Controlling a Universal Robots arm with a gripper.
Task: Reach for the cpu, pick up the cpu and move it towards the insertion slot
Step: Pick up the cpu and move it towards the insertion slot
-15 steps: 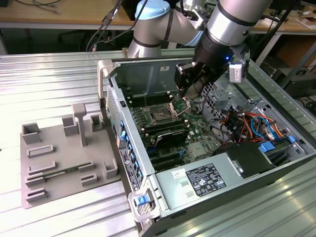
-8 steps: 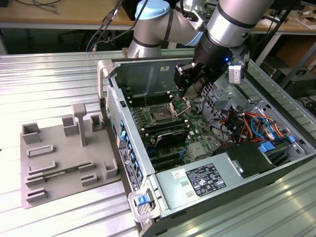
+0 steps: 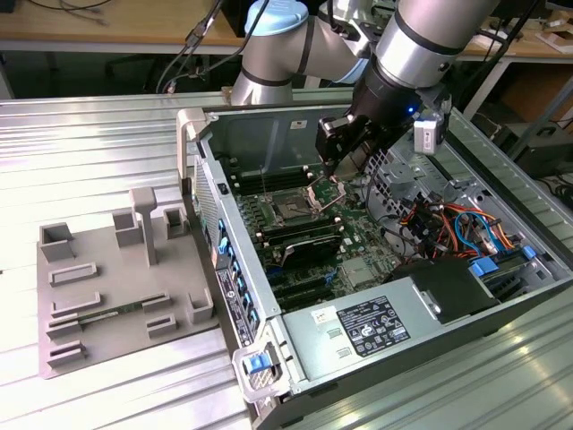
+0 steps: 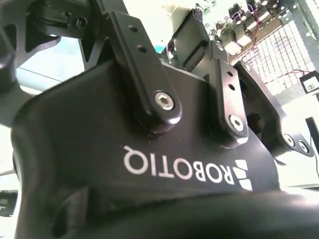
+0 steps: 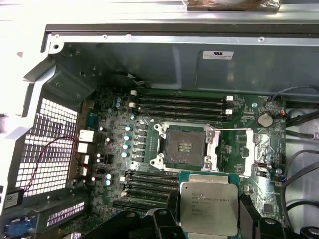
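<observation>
Fingers [image 5: 209,219] pinching flat silvery square cpu [image 5: 209,206], hovering just short of dark square metal-framed insertion slot [image 5: 185,147]. Carrying step under way; needs careful alignment above open socket before lowering.

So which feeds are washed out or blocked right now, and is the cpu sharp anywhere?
First wrist view: cpu and insertion slot sharp, evenly lit. Second wrist view: the gripper body close up and dark, background blown out white. Exterior view: strong glare on the metal table at that view's left.
</observation>
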